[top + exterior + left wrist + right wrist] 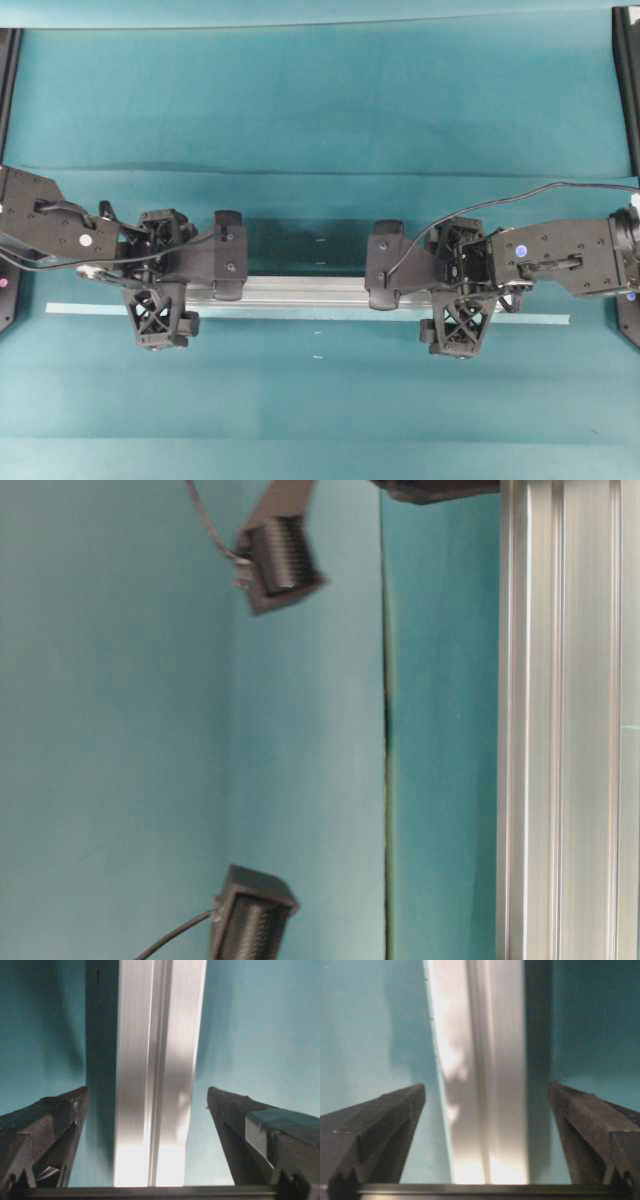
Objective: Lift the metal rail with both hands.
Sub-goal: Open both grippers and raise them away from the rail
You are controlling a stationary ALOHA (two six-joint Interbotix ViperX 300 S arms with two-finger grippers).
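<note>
The metal rail (310, 291) is a long silver grooved bar lying left to right across the teal table, and it shows close up as a vertical bar (560, 730). My left gripper (160, 275) stands open astride the rail's left end. In the left wrist view the rail (160, 1060) runs between the black fingers of that gripper (147, 1091), with teal gaps on both sides. My right gripper (460, 285) stands open astride the right end. The rail (485, 1060) passes between that gripper's (487, 1085) fingers without touching either.
A thin pale tape strip (530, 319) lies just in front of the rail and runs past both its ends. Black frame posts (628, 80) stand at the table's far corners. A fold line (320, 172) crosses the teal cloth behind the arms.
</note>
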